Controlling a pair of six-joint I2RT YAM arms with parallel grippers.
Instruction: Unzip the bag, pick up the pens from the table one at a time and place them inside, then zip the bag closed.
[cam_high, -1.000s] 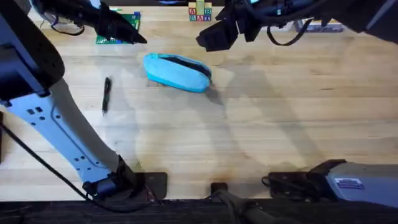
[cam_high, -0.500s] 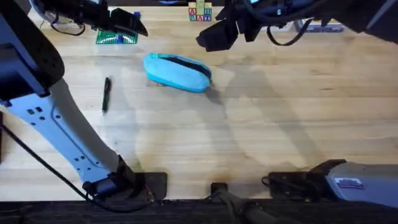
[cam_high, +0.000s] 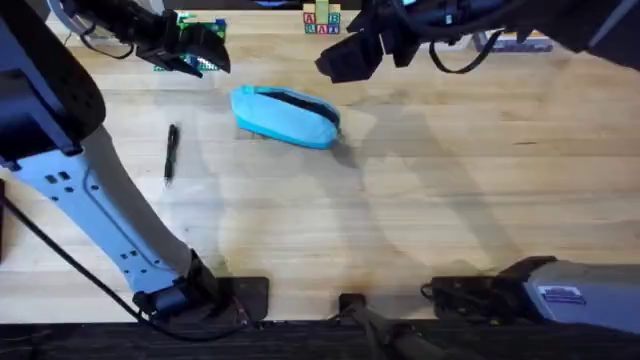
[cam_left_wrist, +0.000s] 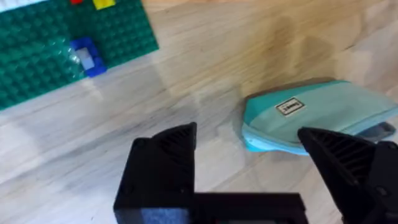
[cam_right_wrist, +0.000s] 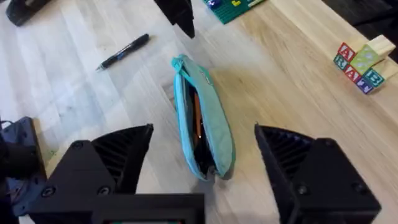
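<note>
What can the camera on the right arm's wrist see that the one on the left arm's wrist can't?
Right wrist view alone: a thin black pen lying on the wooden table, lettered toy blocks, and the pouch's open zipper with dark items inside. Left wrist view alone: a small white label on the pouch's end. Both show the light blue fabric pouch, a green studded baseplate and open black fingers.

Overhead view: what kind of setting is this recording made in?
Likely a lab or workshop bench for robot trials: a plank-grain wooden table, two arms mounted at its near edge, and toy props, a green brick baseplate and alphabet blocks.
</note>
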